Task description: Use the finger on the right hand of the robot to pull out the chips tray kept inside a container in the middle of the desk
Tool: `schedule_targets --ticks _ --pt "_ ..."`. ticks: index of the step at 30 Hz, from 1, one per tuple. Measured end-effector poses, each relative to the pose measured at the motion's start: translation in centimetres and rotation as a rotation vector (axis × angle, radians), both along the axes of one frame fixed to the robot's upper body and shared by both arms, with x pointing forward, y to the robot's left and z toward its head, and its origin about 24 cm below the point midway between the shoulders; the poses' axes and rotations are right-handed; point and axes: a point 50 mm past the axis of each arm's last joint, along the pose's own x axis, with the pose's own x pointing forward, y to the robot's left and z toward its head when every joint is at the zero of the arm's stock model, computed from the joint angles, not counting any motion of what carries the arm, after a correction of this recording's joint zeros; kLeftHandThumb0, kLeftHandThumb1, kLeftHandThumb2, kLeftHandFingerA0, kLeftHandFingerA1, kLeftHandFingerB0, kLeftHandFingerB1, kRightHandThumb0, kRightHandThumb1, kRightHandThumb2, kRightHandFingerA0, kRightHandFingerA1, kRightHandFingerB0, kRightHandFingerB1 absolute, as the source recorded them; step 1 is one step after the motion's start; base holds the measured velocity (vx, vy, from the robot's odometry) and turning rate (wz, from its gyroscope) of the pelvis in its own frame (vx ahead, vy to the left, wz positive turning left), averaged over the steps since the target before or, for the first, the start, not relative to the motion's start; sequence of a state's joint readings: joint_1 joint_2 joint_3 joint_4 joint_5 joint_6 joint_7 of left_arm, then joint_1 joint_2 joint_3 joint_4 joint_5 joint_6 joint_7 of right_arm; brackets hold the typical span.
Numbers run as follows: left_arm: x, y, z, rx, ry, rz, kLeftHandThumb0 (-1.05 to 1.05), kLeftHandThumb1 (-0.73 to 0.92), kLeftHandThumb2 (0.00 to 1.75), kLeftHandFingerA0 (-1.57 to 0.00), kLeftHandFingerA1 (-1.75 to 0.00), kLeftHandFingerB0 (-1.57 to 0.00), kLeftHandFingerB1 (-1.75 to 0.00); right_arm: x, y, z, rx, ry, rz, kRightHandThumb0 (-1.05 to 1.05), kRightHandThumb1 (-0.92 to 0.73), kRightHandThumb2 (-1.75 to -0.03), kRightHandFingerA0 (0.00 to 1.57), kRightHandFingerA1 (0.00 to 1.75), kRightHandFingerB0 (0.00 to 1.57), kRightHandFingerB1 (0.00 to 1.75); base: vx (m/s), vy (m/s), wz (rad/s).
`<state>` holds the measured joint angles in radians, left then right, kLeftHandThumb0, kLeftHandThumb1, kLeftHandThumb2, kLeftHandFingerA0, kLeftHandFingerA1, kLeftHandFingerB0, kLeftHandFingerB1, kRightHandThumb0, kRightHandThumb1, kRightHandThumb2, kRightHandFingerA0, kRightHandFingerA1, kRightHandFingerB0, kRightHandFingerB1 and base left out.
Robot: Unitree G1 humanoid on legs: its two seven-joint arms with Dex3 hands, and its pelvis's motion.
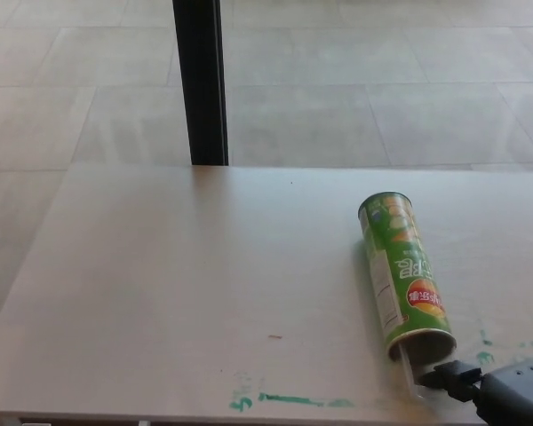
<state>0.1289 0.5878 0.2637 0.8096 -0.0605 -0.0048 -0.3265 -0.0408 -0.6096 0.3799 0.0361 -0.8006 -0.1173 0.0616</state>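
Observation:
A green chips can (398,271) lies on its side at the right of the white desk (195,284), with its open mouth towards me. A short length of the clear chips tray (417,367) sticks out of that mouth. My right hand (502,390) comes in at the bottom right corner, open and holding nothing. One black finger (450,374) points left and lies on the tray's near end, covering most of it. The rest of the hand is cut off by the picture's edge. My left hand does not show.
Green marker smears (289,400) run along the desk's front edge, with smaller ones (485,358) by the hand. A black post (201,82) stands behind the desk's far edge, with tiled floor (382,89) beyond.

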Motion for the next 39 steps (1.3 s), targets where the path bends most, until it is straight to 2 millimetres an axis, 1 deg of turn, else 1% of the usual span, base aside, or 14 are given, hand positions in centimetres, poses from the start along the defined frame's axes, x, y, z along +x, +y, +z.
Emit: schedule_targets --ticks 1,6,7,11,13,17,24,29,33,34,35,36,37,39 --pt "0.0 0.0 0.0 -0.002 0.001 0.0 -0.25 0.62 0.6 -0.6 -0.73 -0.55 -0.61 0.0 0.0 -0.1 -0.007 -0.002 0.001 -0.36 -0.57 -0.58 0.86 1.3 0.3 0.39 0.0 0.0 0.0" --pt "0.1 -0.1 0.1 -0.001 -0.004 -0.007 -0.27 0.63 0.61 -0.59 -0.72 -0.54 -0.61 0.1 -0.3 -0.5 -0.018 -0.011 -0.009 -0.36 -0.58 -0.58 0.85 1.32 0.32 0.37 0.0 0.0 0.0" --pt "0.1 0.0 0.1 -0.001 -0.003 -0.007 -0.27 0.64 0.61 -0.59 -0.72 -0.52 -0.6 0.1 -0.3 -0.6 -0.018 -0.013 -0.009 -0.37 -0.57 -0.59 0.8 1.35 0.31 0.38 0.0 0.0 0.0" --pt "0.1 0.0 0.2 0.001 -0.005 -0.011 -0.26 0.62 0.61 -0.59 -0.72 -0.53 -0.61 -0.3 -0.4 -0.8 -0.022 -0.014 -0.008 -0.37 -0.58 -0.6 0.81 1.35 0.3 0.39 0.0 0.0 0.0" --pt "0.2 0.0 0.2 0.001 -0.006 -0.014 -0.26 0.62 0.62 -0.59 -0.72 -0.54 -0.62 -0.4 -0.5 -0.9 -0.023 -0.011 -0.006 -0.36 -0.58 -0.57 0.83 1.37 0.37 0.39 0.0 0.0 0.0" --pt "0.2 0.0 0.3 0.0 -0.007 -0.014 -0.25 0.62 0.62 -0.59 -0.72 -0.54 -0.62 -0.9 -0.5 -0.7 -0.02 -0.017 0.001 -0.37 -0.59 -0.57 0.83 1.36 0.36 0.41 0.0 0.0 0.0" --pt "0.4 0.0 0.4 0.002 -0.008 -0.017 -0.25 0.61 0.62 -0.59 -0.72 -0.56 -0.62 -2.4 -0.6 -0.3 -0.003 0.006 0.006 -0.35 -0.6 -0.58 0.85 1.29 0.37 0.37 0.0 0.0 0.0" --pt "0.3 0.1 0.5 0.006 -0.005 -0.015 -0.25 0.65 0.6 -0.58 -0.71 -0.53 -0.6 -3.5 -0.7 -0.6 0.02 0.046 0.0 -0.34 -0.59 -0.58 0.87 1.3 0.39 0.38 0.0 0.0 0.0" --pt "0.3 0.2 0.5 0.007 -0.003 -0.014 -0.25 0.63 0.62 -0.62 -0.73 -0.56 -0.62 -4.1 -0.9 -0.8 0.04 0.067 -0.012 -0.33 -0.61 -0.59 0.79 1.33 0.37 0.36 0.0 0.0 0.0" --pt "0.3 0.2 0.5 0.007 -0.003 -0.014 -0.25 0.62 0.61 -0.6 -0.73 -0.55 -0.62 -4.2 -1.0 -0.9 0.045 0.074 -0.015 -0.42 -0.5 -0.8 0.87 1.22 0.32 0.48 0.0 0.0 0.0" --pt "0.3 0.2 0.5 0.007 -0.003 -0.014 -0.25 0.63 0.6 -0.61 -0.72 -0.56 -0.61 -4.4 -1.1 -1.0 0.05 0.081 -0.019 -0.33 -0.61 -0.58 0.8 1.36 0.37 0.37 0.0 0.0 0.0" --pt "0.3 0.2 0.5 0.007 -0.004 -0.014 -0.26 0.64 0.6 -0.61 -0.72 -0.55 -0.6 -4.5 -1.1 -1.0 0.055 0.085 -0.021 -0.42 -0.51 -0.8 0.87 1.22 0.32 0.48 0.0 0.0 0.0" --pt "0.4 0.2 0.6 0.007 -0.004 -0.014 -0.27 0.64 0.6 -0.61 -0.71 -0.54 -0.6 -4.7 -1.1 -1.0 0.062 0.09 -0.023 -0.34 -0.6 -0.58 0.83 1.35 0.38 0.38 0.0 0.0 0.0" --pt "0.4 0.3 0.5 0.005 -0.003 -0.008 -0.27 0.63 0.6 -0.61 -0.72 -0.54 -0.6 -4.9 -1.2 -1.1 0.069 0.096 -0.023 -0.34 -0.58 -0.59 0.84 1.29 0.37 0.39 0.0 0.0 0.0"
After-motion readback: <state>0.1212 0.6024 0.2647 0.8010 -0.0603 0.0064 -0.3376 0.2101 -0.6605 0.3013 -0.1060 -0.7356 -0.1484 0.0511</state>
